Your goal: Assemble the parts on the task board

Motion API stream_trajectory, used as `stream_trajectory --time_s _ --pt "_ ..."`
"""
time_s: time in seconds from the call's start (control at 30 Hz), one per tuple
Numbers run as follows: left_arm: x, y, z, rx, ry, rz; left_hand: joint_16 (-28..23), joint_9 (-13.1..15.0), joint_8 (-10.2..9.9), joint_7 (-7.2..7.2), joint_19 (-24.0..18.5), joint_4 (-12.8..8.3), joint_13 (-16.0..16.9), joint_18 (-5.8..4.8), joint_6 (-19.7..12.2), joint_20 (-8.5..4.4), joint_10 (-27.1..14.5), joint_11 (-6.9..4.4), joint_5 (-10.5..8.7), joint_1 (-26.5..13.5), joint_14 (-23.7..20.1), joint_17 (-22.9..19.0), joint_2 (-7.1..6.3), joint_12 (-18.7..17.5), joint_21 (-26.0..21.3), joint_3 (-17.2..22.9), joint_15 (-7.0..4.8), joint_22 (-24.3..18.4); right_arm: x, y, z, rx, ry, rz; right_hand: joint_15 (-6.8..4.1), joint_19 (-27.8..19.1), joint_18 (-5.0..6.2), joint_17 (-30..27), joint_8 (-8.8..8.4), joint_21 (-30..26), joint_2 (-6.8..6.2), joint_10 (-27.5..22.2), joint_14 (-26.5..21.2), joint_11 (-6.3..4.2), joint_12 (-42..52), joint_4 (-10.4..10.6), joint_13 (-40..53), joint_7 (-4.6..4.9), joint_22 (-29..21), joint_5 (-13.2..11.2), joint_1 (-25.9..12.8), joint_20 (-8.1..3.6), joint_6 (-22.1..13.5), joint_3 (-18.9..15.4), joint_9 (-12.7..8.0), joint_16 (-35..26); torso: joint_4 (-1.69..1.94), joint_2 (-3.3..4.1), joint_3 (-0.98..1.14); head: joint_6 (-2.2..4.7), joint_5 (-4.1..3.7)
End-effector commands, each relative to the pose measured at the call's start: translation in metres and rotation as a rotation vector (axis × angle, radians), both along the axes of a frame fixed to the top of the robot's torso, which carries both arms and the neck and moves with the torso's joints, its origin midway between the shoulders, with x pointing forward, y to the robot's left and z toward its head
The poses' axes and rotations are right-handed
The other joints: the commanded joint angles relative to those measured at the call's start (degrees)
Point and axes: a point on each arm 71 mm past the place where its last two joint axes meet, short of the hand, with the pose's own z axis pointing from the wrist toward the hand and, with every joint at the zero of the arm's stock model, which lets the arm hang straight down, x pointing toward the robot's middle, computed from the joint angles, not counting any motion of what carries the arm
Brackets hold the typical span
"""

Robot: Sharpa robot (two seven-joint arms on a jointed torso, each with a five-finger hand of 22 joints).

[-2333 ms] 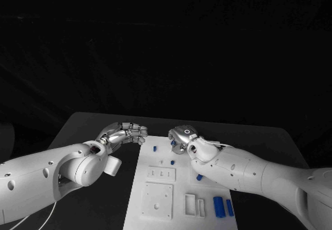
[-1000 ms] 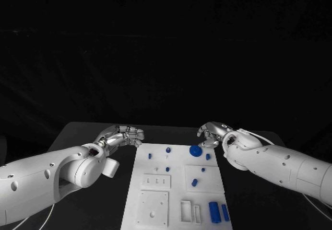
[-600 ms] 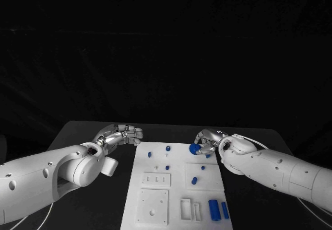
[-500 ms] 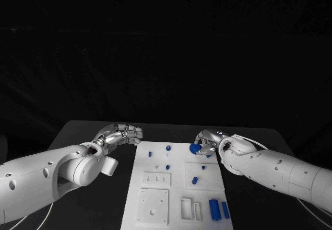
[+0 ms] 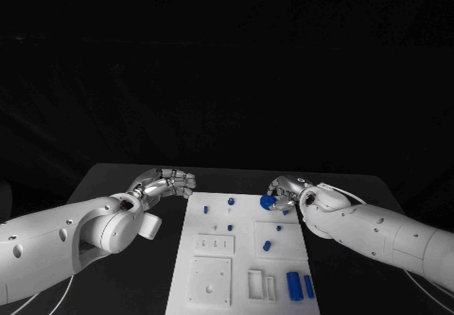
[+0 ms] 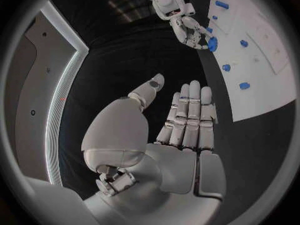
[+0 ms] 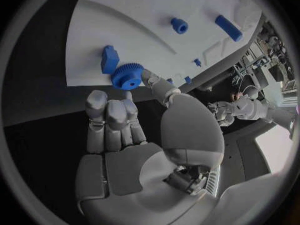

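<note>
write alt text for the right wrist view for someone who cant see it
The robot's right hand is about to pinch a blue gear at its fingertips, at the edge of the white task board. A small blue block stands on the board right beside the gear, and two more blue parts sit farther across it.

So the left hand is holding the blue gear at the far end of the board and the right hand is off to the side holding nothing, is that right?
Not quite: the hands are swapped. The right hand is only about to grip the blue gear at the far end of the board, while the left hand sits off to the side holding nothing. The head view shows it, and the right wrist view shows the gear at that hand's fingertips.
</note>
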Motion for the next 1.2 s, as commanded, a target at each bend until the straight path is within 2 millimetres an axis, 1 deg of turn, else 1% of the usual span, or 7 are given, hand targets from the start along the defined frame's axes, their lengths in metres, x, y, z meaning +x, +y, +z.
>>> stream_trajectory --time_s 0.03,0.23,0.4,0.67,0.8,0.93,1.2 --pt "0.000 -0.002 0.002 -0.008 -0.007 -0.014 0.1 -0.1 -0.3 -0.01 -0.3 -0.3 -0.1 0.58 0.1 0.10 -0.4 0.02 -0.20 -0.6 -0.5 -0.1 -0.08 -0.4 0.2 -0.1 -0.04 1.2 0.000 -0.001 0.001 -0.009 -0.021 0.000 0.20 0.5 4.90 0.1 -0.24 0.3 0.20 0.1 -0.1 0.34 0.2 0.1 0.1 1.58 1.3 -0.4 -0.2 -0.72 -1.9 0.5 0.1 0.2 -0.08 -0.03 -0.03 -0.11 0.08" --pt "0.000 -0.002 0.002 -0.007 -0.007 -0.014 0.1 -0.1 -0.3 -0.01 -0.3 -0.3 -0.1 0.59 0.1 0.10 -0.4 0.02 -0.20 -0.6 -0.5 -0.1 -0.08 -0.4 0.2 0.0 -0.03 1.2 0.000 -0.003 0.000 -0.013 -0.014 -0.008 0.19 0.4 4.90 0.2 -0.13 0.4 0.26 0.3 -0.1 0.32 0.4 0.2 0.2 1.56 1.3 -0.5 -0.2 -0.73 -1.7 0.8 0.1 0.2 -0.13 0.03 0.00 -0.26 0.08" --pt "0.000 -0.003 0.002 -0.007 -0.006 -0.016 0.1 -0.1 -0.3 -0.01 -0.3 -0.3 -0.1 0.59 0.1 0.10 -0.4 0.02 -0.21 -0.6 -0.5 -0.1 -0.09 -0.4 0.2 0.0 -0.03 1.2 0.002 -0.002 -0.001 -0.018 -0.008 -0.010 0.18 0.4 4.90 0.2 -0.11 0.5 0.29 0.2 -0.1 0.31 0.3 0.3 0.2 1.55 1.3 -0.6 -0.2 -0.74 -1.6 0.9 0.1 0.2 -0.09 0.09 -0.04 -0.33 0.03" --pt "0.000 -0.003 0.002 -0.007 -0.006 -0.017 0.1 -0.1 -0.3 -0.01 -0.3 -0.3 -0.1 0.58 0.1 0.11 -0.4 0.02 -0.21 -0.6 -0.5 -0.1 -0.09 -0.4 0.2 0.0 -0.03 1.2 0.004 0.000 -0.004 -0.028 0.003 -0.013 0.16 0.3 4.90 0.4 -0.05 0.7 0.48 0.6 0.0 0.29 0.6 0.5 0.4 1.52 1.3 -0.8 -0.3 -0.74 -1.5 1.1 0.2 0.1 0.02 0.07 0.07 -0.58 0.16" --pt "0.000 -0.003 0.002 -0.007 -0.006 -0.017 0.1 -0.1 -0.3 -0.01 -0.4 -0.3 -0.1 0.58 0.1 0.11 -0.4 0.02 -0.22 -0.7 -0.5 -0.1 -0.10 -0.4 0.2 0.0 -0.03 1.2 0.004 0.002 -0.006 -0.031 0.008 -0.010 0.15 0.3 4.90 0.4 -0.04 0.8 0.50 0.8 0.0 0.28 0.8 0.6 0.6 1.51 1.3 -0.9 -0.4 -0.74 -1.5 1.2 0.2 0.1 0.11 0.22 0.10 -0.52 0.06" --pt "0.000 -0.003 0.001 -0.007 -0.005 -0.016 0.1 -0.1 -0.3 -0.01 -0.4 -0.3 -0.1 0.58 0.1 0.11 -0.4 0.02 -0.22 -0.7 -0.5 -0.1 -0.09 -0.4 0.3 0.0 -0.02 1.2 0.003 0.004 -0.008 -0.035 0.017 -0.007 0.14 0.3 4.90 0.5 -0.01 0.8 0.52 0.9 0.0 0.27 0.9 0.7 0.6 1.50 1.3 -0.9 -0.5 -0.75 -1.4 1.2 0.2 0.1 0.00 0.23 0.07 -0.70 0.26" --pt "0.001 -0.003 0.001 -0.006 -0.005 -0.017 0.1 -0.1 -0.3 -0.01 -0.4 -0.4 -0.1 0.59 0.1 0.11 -0.4 0.03 -0.22 -0.7 -0.5 -0.1 -0.08 -0.4 0.3 0.0 -0.02 1.2 0.003 0.000 -0.014 -0.050 0.037 -0.012 0.05 0.2 4.90 0.6 0.21 1.0 0.95 1.1 0.0 0.17 1.1 1.0 0.8 1.39 1.3 -1.0 -0.5 -0.79 -1.0 1.6 0.3 0.1 -0.03 0.22 0.04 -1.05 0.18"
